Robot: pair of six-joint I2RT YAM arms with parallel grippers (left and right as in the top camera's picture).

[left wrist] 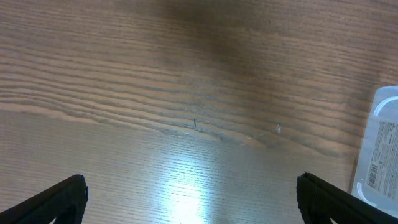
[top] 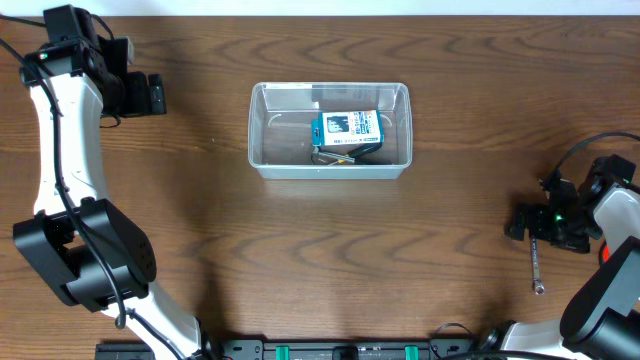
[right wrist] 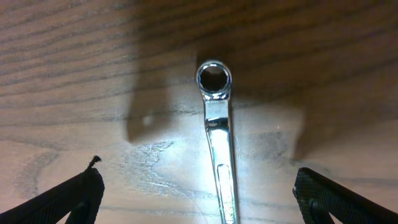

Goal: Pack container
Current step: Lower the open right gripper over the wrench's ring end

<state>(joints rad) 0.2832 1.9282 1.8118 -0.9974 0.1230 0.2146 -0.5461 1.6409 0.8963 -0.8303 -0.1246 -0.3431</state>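
The container (top: 262, 150), a clear plastic tub, stands at the table's middle. A blue-and-white box (top: 347, 126) lies inside it, with a metal tool (top: 333, 156) partly under the box. At the far right a chrome wrench (top: 538, 270) lies on the wood. My right gripper (top: 530, 228) hovers over it. In the right wrist view the wrench (right wrist: 219, 137) runs between my open right gripper (right wrist: 199, 196), untouched, ring end away from me. My left gripper (top: 152, 95) is at the top left, open (left wrist: 193, 199) over bare wood. The container's corner (left wrist: 380, 149) shows at that view's right edge.
The left arm (top: 60, 170) runs down the table's left side. The right arm (top: 610, 290) fills the lower right corner. A black rail (top: 330, 350) lines the front edge. Bare wood lies between the container and both grippers.
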